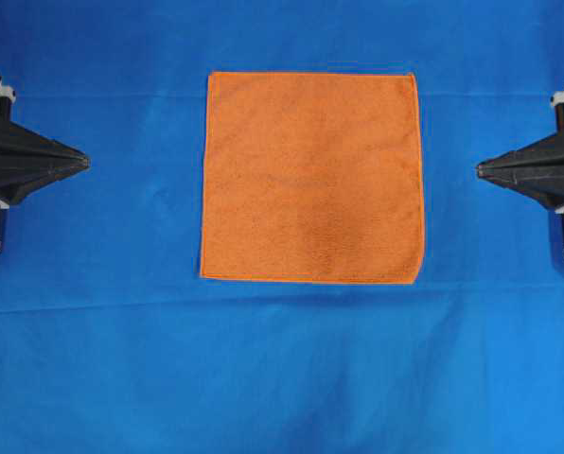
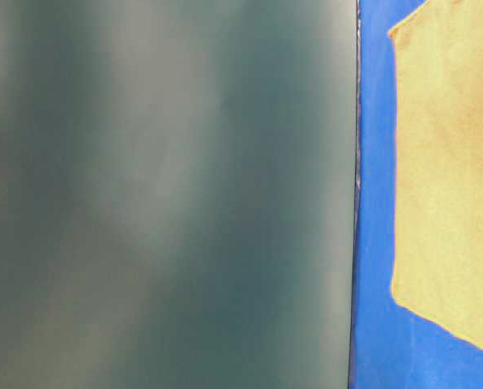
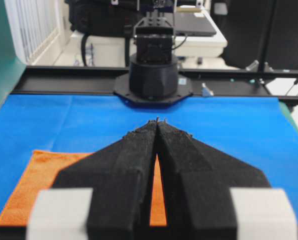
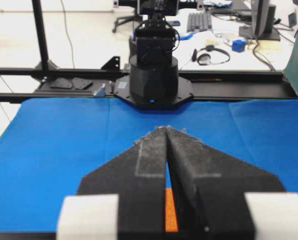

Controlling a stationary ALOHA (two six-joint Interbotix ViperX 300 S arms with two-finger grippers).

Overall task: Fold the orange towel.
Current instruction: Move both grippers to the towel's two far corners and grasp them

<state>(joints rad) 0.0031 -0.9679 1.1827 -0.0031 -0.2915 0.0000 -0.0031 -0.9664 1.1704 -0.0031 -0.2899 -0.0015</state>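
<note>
While no brand or label can be read anywhere, the orange towel (image 1: 311, 177) lies flat, unfolded, mid blue cloth (image 1: 282, 378). Left gripper (image 1: 85, 163) sits well left of towel, jaws closed, empty; right gripper (image 1: 481, 169) well right, same: closed, empty.

Orange towel (image 1: 312, 177): fuzzy, napped cloth w/ matt pile, thin stitched hem round the edge. Blue cloth (image 1: 282, 378) under it: smooth, flat-woven fabric, matt, faint creases. Left gripper (image 3: 157, 121) & right gripper (image 4: 163, 128): black fingers look foam-like, rough & grainy, matt, w/ lint stuck at the tips; white smooth plastic-looking blocks at their bases. Black frame rail (image 4: 229, 76) looks metal, slight sheen
</note>
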